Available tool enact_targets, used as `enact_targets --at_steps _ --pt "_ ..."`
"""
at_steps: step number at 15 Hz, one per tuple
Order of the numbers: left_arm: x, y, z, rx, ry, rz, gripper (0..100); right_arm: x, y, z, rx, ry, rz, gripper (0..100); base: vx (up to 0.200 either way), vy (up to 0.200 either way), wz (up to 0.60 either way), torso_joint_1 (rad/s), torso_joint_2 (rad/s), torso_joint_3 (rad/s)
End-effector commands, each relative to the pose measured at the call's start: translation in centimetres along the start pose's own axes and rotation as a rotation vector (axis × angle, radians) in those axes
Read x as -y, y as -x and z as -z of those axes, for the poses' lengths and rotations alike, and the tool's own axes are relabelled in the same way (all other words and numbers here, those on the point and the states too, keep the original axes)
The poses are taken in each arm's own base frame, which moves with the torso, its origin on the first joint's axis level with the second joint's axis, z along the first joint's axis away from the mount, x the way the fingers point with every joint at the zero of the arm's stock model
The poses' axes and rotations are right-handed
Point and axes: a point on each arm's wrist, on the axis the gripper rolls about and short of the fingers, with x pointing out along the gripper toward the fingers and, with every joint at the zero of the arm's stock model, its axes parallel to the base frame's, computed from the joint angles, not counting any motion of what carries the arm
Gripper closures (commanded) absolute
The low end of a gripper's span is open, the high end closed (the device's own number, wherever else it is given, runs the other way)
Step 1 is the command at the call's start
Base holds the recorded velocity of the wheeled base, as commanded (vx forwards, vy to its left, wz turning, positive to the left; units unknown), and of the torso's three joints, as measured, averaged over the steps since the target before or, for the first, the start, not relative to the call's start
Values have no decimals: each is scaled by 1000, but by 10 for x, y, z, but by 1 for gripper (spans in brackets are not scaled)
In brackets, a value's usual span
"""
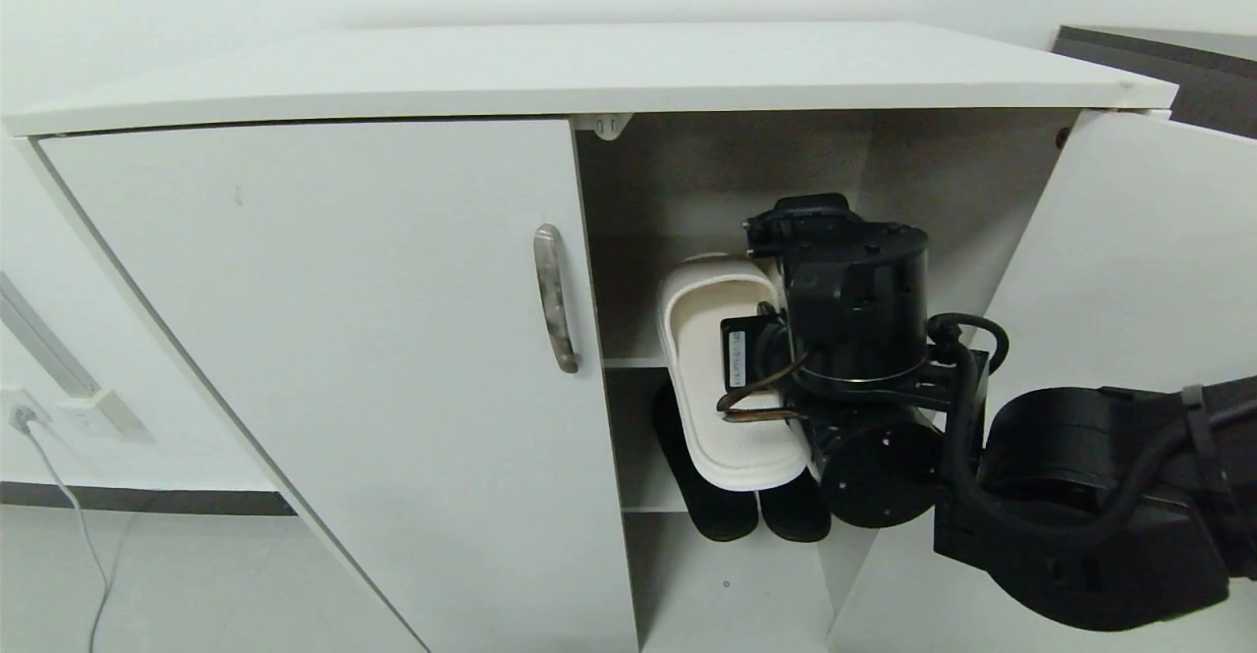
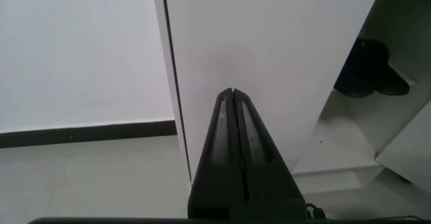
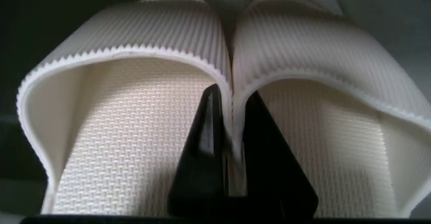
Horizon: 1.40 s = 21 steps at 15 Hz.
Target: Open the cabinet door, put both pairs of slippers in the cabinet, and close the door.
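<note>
The right gripper [image 3: 232, 109] pinches the white slippers [image 1: 702, 388] by their adjoining inner walls (toes uppermost) inside the cabinet [image 1: 589, 69], above the black pair [image 1: 732, 511]. The left gripper [image 2: 232, 95] is closed, empty, near the closed door [image 1: 344, 358].

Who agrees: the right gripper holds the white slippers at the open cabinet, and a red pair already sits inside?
Wrong in one respect: the pair inside is black, not red. The head view shows the black slippers on a shelf, below the white slippers held in the right gripper.
</note>
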Motion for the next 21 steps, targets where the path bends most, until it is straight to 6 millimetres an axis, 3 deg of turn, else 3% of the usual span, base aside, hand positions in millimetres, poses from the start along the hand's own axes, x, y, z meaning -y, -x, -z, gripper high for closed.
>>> enact_targets --at_steps 1,8,15,21 --pt "0 0 0 0 0 -2 100 -4 -11 5 -8 7 8 100 0 0 0 0 0 0" --pt "0 0 0 0 0 0 100 -6 -63 -4 11 -30 15 100 0 0 0 0 0 0" --pt "0 0 0 0 2 -2 100 -3 -89 -19 9 -40 16 100 0 0 0 0 0 0" --pt "0 0 0 0 2 -2 100 -5 -101 -13 0 -36 29 100 0 0 0 0 0 0"
